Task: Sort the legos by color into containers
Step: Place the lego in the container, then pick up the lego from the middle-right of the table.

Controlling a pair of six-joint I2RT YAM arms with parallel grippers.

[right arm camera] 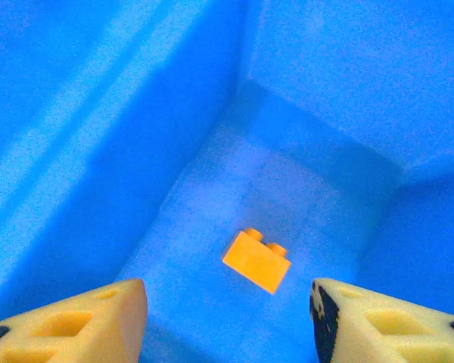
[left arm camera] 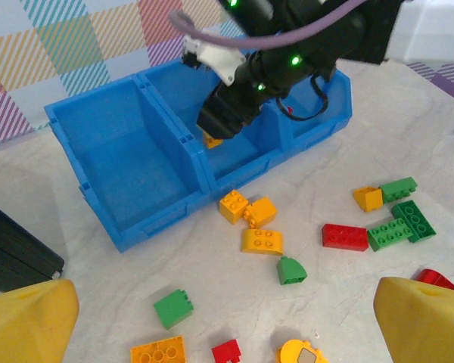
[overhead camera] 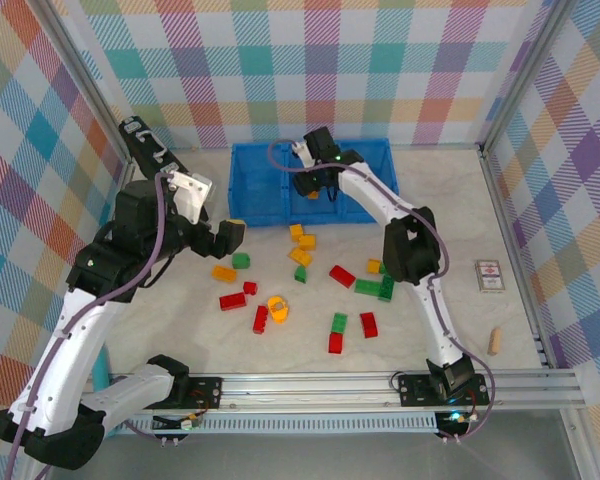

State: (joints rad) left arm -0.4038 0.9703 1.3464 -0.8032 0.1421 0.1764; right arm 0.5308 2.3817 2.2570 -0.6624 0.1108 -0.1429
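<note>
1. Right arm stretched forward over the blue tray (overhead camera: 255,190), wrist pitched down. The right gripper (overhead camera: 315,186) hangs in the mouth of the middle compartment.
2. Right jaws partly apart, nothing between them. An orange brick (right arm camera: 256,261), two studs showing, lies on that compartment's floor below the fingertips.
3. Left arm folded, elbow raised. The left gripper (overhead camera: 230,236) hovers over the table (overhead camera: 450,220) at the left edge of the loose bricks (overhead camera: 342,276); jaws wide, empty.
4. Loose bricks (red, green, yellow-orange) lie scattered on the table in front of the tray.
5. Small box (overhead camera: 490,276) at the right carries red print, too small to read.
</note>
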